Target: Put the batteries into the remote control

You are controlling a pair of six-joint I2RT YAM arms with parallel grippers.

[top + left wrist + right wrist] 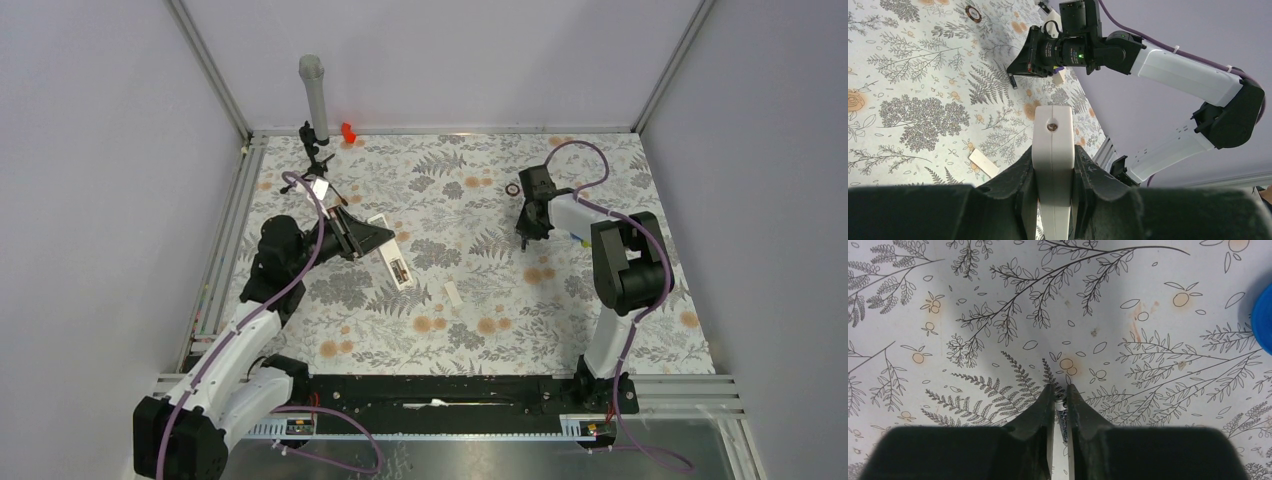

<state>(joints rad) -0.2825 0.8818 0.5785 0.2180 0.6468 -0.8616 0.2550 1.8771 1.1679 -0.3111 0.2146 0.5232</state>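
Right tool (pixel 1060 390): closed on a battery (pixel 1062 419). The slim dark cylinder sits lengthwise in the narrow gap between the fingers, its silver end toward the tips.
Right tool, position: pointing down at the table (pixel 973 295), tips at or just above the leaf print. I cannot tell whether the battery has left the surface.
Around right tool: a blue object (pixel 1264 315) cuts the right edge of the wrist view, apart from the fingers. A small dark ring (pixel 512 188) lies near on the far side.
Other battery: already in the remote's open compartment.
Left tool (pixel 1053 160): clamped across the long sides of the remote control (pixel 1052 131), which stands out forward between the fingers.
Remote, top view: white bar (pixel 398 262) left of table centre, well apart from the right tool (pixel 527 228). Dark marks show near its near end.
Short white strip (pixel 452 293): flat on the table just beside the remote's near end. Possibly the compartment cover (a guess).
Step in hand (judgement): pick-up of the second battery. One is loaded already.
Next move calls for: lifting without the cylinder rolling in the grip, carrying it across to the remote, lining it up lengthwise with the compartment and pressing it in while the left tool (pixel 357 236) steadies the bar.
Risk: a thin round part held by a narrow pinch may twist or slip.
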